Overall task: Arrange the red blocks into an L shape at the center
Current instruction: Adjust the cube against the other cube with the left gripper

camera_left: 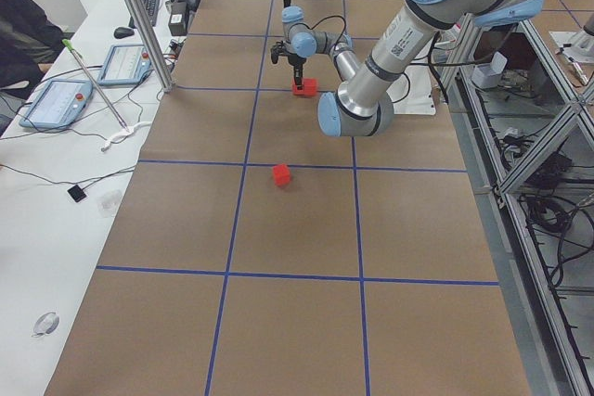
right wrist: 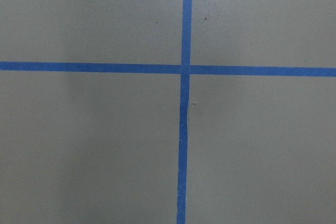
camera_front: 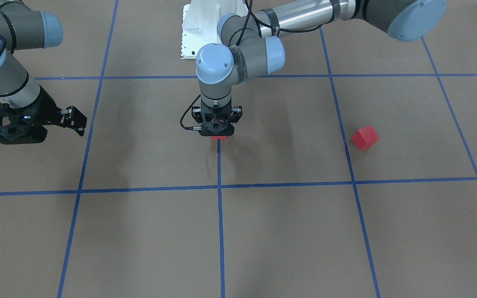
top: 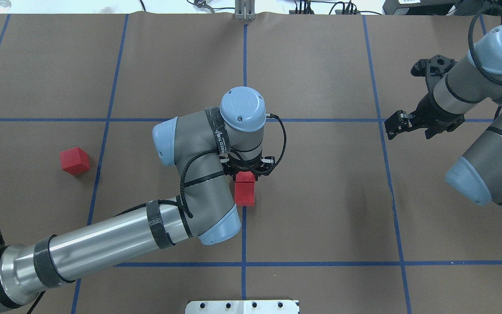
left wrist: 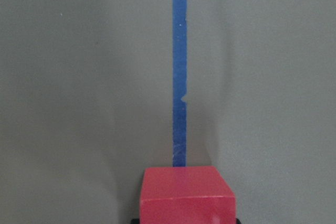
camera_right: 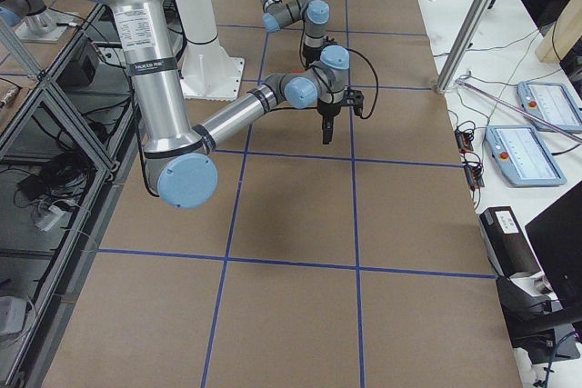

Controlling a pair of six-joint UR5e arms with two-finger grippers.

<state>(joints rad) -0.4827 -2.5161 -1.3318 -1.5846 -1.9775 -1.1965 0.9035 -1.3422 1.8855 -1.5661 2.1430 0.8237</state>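
Two red blocks [top: 245, 196] lie end to end on the middle blue tape line [top: 244, 231] at the center. My left gripper [top: 245, 174] points straight down over the farther one and is shut on that red block [left wrist: 186, 192], which fills the bottom of the left wrist view. From the front only a red sliver [camera_front: 218, 137] shows under the left gripper [camera_front: 218, 131]. Another red block [top: 74, 160] lies alone on the left side, also seen as the loose red block [camera_front: 364, 137]. My right gripper [top: 391, 127] hovers open and holds nothing at the far right.
The white robot base [top: 242, 306] sits at the table's near edge. Blue tape lines [right wrist: 184, 69] cross under the right wrist camera. Monitors, cables and tablets [camera_left: 56, 104] lie on a side bench beyond the table.
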